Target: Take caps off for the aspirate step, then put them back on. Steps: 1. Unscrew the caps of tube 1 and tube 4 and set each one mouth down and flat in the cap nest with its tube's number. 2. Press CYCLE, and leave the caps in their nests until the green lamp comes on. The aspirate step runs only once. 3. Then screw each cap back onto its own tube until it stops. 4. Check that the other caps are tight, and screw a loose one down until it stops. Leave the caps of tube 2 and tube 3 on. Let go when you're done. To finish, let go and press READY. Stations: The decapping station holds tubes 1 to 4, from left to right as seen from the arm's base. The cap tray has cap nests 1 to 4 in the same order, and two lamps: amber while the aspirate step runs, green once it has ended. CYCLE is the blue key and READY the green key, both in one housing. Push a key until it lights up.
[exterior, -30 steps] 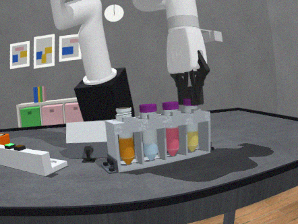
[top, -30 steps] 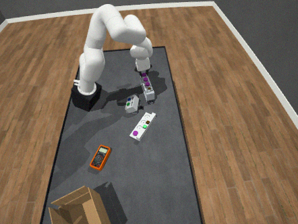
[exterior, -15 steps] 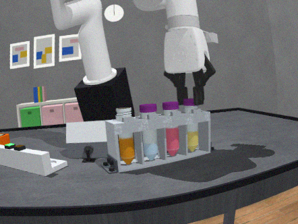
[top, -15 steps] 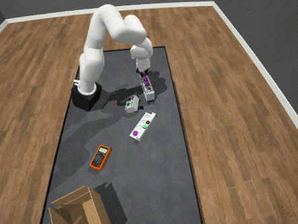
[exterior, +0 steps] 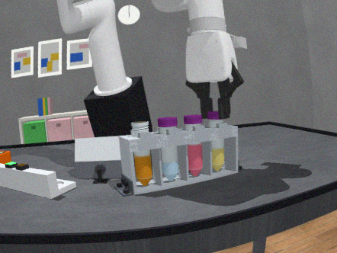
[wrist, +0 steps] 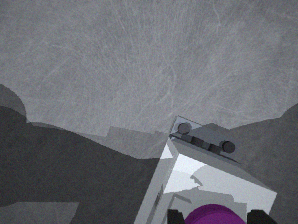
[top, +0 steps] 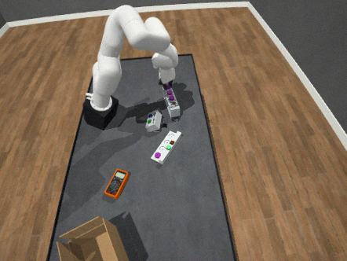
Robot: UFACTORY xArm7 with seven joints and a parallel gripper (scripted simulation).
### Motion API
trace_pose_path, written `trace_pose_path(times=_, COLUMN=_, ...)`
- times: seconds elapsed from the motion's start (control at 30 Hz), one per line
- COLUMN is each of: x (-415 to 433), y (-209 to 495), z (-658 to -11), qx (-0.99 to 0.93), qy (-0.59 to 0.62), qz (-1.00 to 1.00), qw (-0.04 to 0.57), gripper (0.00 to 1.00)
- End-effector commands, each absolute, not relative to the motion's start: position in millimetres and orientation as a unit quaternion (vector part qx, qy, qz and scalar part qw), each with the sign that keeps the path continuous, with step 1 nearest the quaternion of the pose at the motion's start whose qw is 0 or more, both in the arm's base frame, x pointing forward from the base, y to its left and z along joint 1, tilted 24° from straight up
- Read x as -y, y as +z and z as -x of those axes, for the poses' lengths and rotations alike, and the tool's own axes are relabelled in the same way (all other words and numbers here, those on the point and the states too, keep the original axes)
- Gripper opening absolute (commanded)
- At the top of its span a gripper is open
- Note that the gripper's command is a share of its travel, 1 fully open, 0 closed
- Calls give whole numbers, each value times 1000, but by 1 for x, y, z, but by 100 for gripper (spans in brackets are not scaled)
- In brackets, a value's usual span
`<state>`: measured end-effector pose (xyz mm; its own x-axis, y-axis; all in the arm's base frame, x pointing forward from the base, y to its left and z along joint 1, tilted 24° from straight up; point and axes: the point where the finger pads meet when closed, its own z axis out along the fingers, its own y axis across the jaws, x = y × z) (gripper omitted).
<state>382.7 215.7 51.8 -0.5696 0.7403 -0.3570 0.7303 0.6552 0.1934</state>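
Note:
The decapping station [top: 175, 112] [exterior: 229, 132] [wrist: 215, 175] holds four tubes. My gripper [top: 167, 84] [exterior: 215, 111] [wrist: 216, 221] comes down from above and is shut on the purple cap [exterior: 213, 114] [wrist: 212, 212] of the end tube with yellow liquid. That cap sits on its tube. The pink and light-blue tubes beside it carry purple caps. The orange tube [exterior: 139, 127] at the other end is open. A purple cap [top: 158, 155] lies in an end nest of the cap tray [top: 176, 137] [exterior: 30, 179]. The tray's green lamp [top: 168, 147] [exterior: 11, 164] is lit.
The key housing [top: 156, 126] with the blue key [top: 151, 116] and green key [top: 149, 122] stands between the arm's base [top: 100, 112] and the station. An orange multimeter [top: 116, 183] and an open cardboard box [top: 92, 241] lie further along the mat.

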Motion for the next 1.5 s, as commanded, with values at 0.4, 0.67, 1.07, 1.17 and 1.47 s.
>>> trace_pose_path(times=0.4, x=-218, y=53, z=-384, qx=-769, qy=61, qz=-604, qw=199, gripper=0)
trace_pose_path(times=0.67, x=-217, y=53, z=-384, qx=-705, qy=81, qz=-678, qw=192, gripper=0)
trace_pose_path(times=1.07, x=-217, y=52, z=-384, qx=-664, qy=92, qz=-718, qw=187, gripper=46)
trace_pose_path(times=1.17, x=-217, y=52, z=-384, qx=-664, qy=92, qz=-718, qw=187, gripper=46)
trace_pose_path(times=1.47, x=-218, y=53, z=-384, qx=-678, qy=88, qz=-705, qw=189, gripper=46)
